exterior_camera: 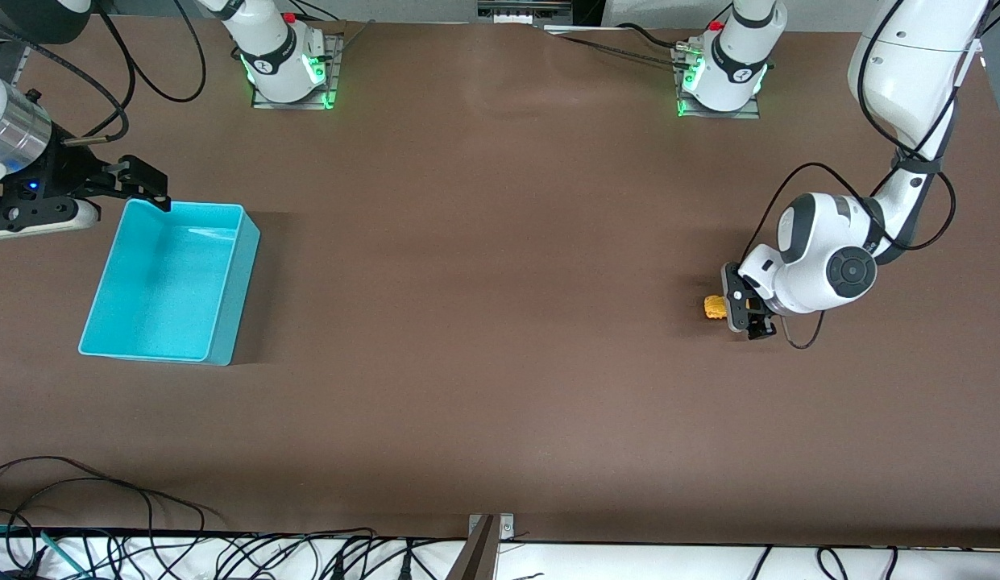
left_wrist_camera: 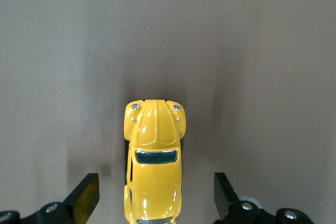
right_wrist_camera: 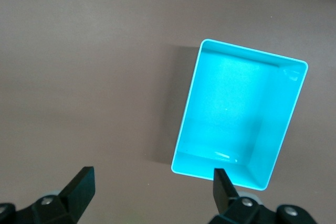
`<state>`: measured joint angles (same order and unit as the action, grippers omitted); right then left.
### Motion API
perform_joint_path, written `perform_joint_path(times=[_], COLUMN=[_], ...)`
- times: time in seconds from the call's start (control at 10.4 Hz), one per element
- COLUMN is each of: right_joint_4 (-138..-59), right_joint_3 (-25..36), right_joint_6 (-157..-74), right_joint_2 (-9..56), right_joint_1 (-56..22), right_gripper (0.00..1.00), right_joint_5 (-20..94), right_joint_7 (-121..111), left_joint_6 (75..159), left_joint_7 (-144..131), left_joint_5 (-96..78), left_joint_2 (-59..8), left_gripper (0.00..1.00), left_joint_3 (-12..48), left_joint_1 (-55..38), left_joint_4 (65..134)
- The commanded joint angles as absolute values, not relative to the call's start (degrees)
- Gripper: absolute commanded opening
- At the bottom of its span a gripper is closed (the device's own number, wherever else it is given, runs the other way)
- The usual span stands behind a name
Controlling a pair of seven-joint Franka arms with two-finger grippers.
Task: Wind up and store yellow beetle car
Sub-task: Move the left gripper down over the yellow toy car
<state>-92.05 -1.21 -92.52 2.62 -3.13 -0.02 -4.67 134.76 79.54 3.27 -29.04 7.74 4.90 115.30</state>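
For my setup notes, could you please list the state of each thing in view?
yellow beetle car: upright on the table, between the open fingers, untouched.
turquoise bin: upright, empty.
left pincer: open, straddling the car.
right pincer: open, holding nothing, over the bin's edge.

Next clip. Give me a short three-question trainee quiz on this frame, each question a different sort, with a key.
1. True or false: the yellow beetle car already lies in the turquoise bin.
2. The left tool is: A) clamped on the car, B) open with a finger on either side of the car, C) over the bin.
3. Fill in: the right tool is over the bin's ____.

Key: 1 false, the car stands on the table; 2 B; 3 corner, open, waiting.
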Motion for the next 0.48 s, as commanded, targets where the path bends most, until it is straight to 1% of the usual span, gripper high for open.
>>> perform_joint_path(times=[0.0, 0.29, 0.39], right_joint_4=[-92.64, -92.64, -92.64], right_joint_3=[-1.05, -1.05, -1.05], right_joint_6=[-92.81, -92.81, -92.81], right_joint_2=[2.02, 2.02, 2.02], right_joint_1=[-3.43, -3.43, -3.43], right_gripper=[1.00, 1.00, 1.00], right_joint_5=[-0.70, -0.79, -0.79], right_joint_7=[-5.19, -5.27, -5.27], left_joint_6=[135.53, 135.53, 135.53], left_joint_7=[80.68, 80.68, 80.77], left_joint_5=[4.31, 4.48, 4.48], left_joint_2=[-27.86, -27.77, -27.77], left_gripper=[0.70, 0.13, 0.06], left_joint_3=[8.44, 9.05, 9.05], left_joint_1=[5.36, 5.27, 5.19], left_joint_4=[116.89, 116.81, 116.81])
